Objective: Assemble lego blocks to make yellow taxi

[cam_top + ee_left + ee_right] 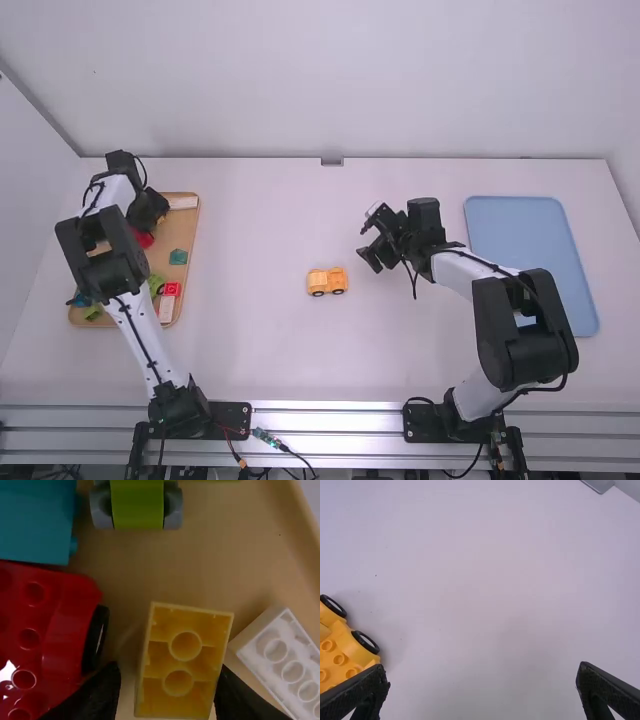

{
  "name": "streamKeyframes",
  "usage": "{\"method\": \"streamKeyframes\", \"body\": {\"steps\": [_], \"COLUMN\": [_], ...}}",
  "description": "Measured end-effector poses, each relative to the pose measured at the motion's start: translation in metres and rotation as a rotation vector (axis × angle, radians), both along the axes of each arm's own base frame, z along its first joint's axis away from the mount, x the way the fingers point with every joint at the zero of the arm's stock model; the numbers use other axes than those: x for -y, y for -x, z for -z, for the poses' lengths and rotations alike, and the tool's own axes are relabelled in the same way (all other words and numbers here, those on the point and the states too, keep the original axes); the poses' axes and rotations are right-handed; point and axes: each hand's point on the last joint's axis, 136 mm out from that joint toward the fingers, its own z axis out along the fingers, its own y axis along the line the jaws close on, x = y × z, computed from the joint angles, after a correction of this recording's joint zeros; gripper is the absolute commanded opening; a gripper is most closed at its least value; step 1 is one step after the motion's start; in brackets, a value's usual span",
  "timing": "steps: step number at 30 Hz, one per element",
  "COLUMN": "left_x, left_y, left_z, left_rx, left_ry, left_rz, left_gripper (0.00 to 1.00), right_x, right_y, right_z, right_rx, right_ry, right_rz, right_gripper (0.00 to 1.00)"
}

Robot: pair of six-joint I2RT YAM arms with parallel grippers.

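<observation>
Yellow car (327, 282) sits on the counter (250, 350), right of the tan tray (186, 228). Yellow block (184, 661) is in that tray, hollow side up, between red (55, 640) and white bricks (284, 656). Left hand (150, 210) over tray, open, fingers either side of block. Right hand (368, 237) open, empty, well right of tray.

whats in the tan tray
Red blocks, green blocks, teal blocks, white blocks and a yellow block. In the high view, the left arm covers part of the tray, so more may be hidden.
</observation>
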Motion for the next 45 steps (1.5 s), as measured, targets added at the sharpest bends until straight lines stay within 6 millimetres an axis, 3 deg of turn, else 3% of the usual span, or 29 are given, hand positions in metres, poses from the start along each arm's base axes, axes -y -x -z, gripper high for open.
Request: {"method": "streamKeyframes", "body": {"steps": [11, 13, 16, 22, 29, 33, 38, 45], "left_x": [-0.0023, -0.0026, -0.0028, -0.0027, -0.0037, -0.0041, -0.0043, -0.0045], "left_y": [0.0001, 0.0003, 0.0012, 0.0004, 0.0014, 0.0006, 0.0003, -0.0003], "left_z": [-0.0004, -0.0006, -0.0001, -0.0006, -0.0004, -0.0007, -0.0005, -0.0009], "left_rx": [-0.001, -0.002, -0.006, -0.004, -0.01, -0.006, -0.005, -0.001], "left_ry": [-0.011, -0.014, -0.015, -0.017, -0.023, -0.025, -0.026, -0.026], "left_rz": [-0.004, -0.004, -0.009, -0.005, -0.004, -0.004, -0.003, -0.007], "left_gripper": [0.46, 0.5, 0.65, 0.65, 0.39, 0.37, 0.19, 0.12], "right_x": [0.0004, 0.0002, 0.0003, 0.0003, 0.0005, 0.0004, 0.0003, 0.0002], "right_y": [0.0009, 0.0014, 0.0015, 0.0014, 0.0014, 0.0014, 0.0015, 0.0011], "right_z": [0.0009, 0.0012, 0.0013, 0.0013, 0.0014, 0.0013, 0.0013, 0.001], "right_rx": [-0.006, -0.009, -0.008, -0.009, -0.008, -0.009, -0.008, -0.006], "right_ry": [0.001, 0.0, 0.003, 0.001, 0.003, 0.001, 0.002, 0.002], "right_rz": [0.001, 0.002, -0.001, 0.002, 0.0, 0.002, 0.0, -0.001], "right_gripper": [0.99, 0.99, 0.99, 0.99, 0.99, 0.99, 0.99, 0.99]}}
